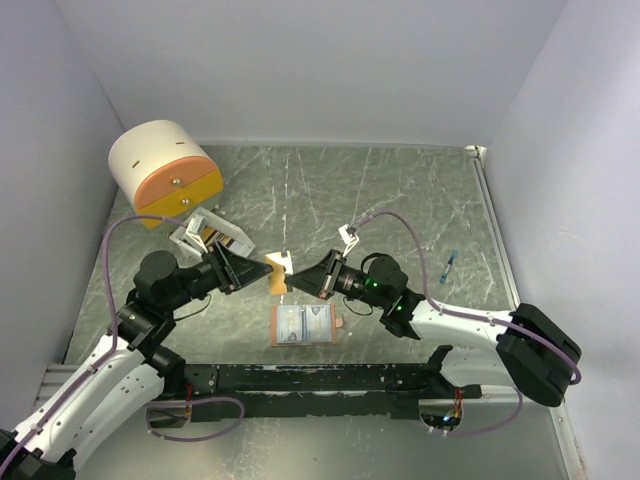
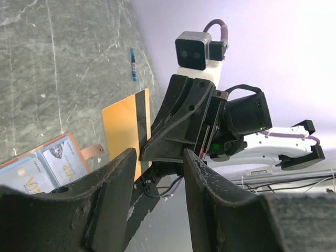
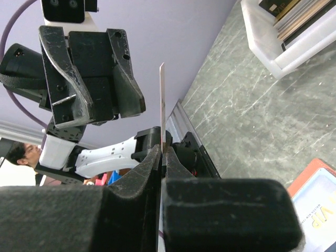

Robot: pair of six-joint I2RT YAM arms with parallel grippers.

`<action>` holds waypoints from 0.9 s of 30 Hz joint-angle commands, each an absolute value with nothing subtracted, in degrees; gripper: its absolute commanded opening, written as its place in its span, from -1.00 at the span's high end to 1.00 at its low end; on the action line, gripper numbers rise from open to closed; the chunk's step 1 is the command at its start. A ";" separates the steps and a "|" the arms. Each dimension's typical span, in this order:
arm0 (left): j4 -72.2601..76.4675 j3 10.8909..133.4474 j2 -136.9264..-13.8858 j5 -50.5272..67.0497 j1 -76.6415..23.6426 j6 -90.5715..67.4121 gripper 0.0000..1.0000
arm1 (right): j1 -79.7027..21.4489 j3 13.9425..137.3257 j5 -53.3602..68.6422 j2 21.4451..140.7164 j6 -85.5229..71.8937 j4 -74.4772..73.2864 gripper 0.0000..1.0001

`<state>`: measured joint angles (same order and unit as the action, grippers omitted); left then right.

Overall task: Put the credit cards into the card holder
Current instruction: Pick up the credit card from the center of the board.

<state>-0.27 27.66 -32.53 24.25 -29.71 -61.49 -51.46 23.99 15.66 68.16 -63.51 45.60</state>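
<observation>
The right fingers (image 1: 297,275) are closed on one credit card (image 2: 125,127), an orange-yellow card with a dark stripe along one face. They grip it by one edge, and the rest of the card stands clear of the fingertips. In the right wrist view the card appears edge-on and upright, rising straight out of the closed fingers. It is held in the air above the counter (image 1: 400,200) and touches no other object. The left fingers (image 1: 259,268) face the right fingers from the opposite side, just beside the free edge of the card. They stand apart with nothing between them, and the right wrist view shows a gap between them and the card. The card holder (image 1: 303,325) lies flat on the counter, below and a little to the near side of the gap between the two sets of fingers. It is unfolded with the pale blue inside facing up and the salmon-brown rim and tab showing at the edge. Its pockets already contain cards, and pale markings are visible on them in the left wrist view. The white box (image 3: 286,52) sits on the counter to the left, behind the left arm. More cards (image 3: 291,11) stand on edge inside it. The round cream-and-orange drawer unit (image 1: 165,170) occupies the far left corner — just behind the white box. A thin blue item (image 1: 450,265) lies on the counter to the right, well apart from the card holder.
</observation>
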 commanded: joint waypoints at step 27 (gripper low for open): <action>4.73 26.36 -32.80 26.57 -29.32 -63.48 0.29 | -54.93 23.97 13.48 67.97 -65.82 49.06 1.00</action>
<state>-0.71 27.22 -34.09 24.86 -29.67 -62.06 -54.13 22.81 12.53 66.78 -65.49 46.61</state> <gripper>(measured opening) 0.405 0.009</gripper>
